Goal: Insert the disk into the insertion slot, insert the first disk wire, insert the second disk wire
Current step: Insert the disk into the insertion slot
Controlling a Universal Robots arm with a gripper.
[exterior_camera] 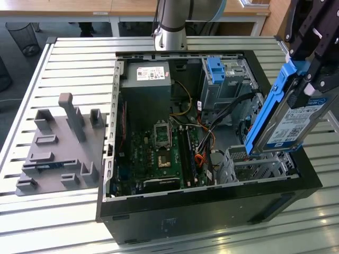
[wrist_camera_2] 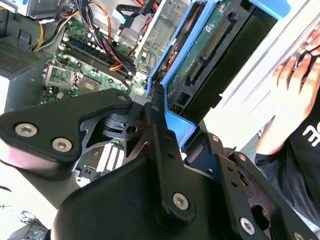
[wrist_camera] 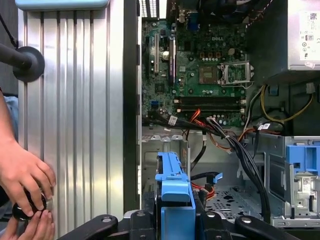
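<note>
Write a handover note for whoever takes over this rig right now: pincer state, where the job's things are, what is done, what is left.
Pincer: shut on the disk, gripping its blue carrier.
Disk: tilted steeply, lower end close over the insertion slot, on the exterior view's right; not seated.
Wires: cables lie loose inside the case; none plugged into the disk.
Done: disk is in the pincer, held at the slot.
Left: seating the disk, both wires.
A person's hand rests on the table beside the case.
</note>
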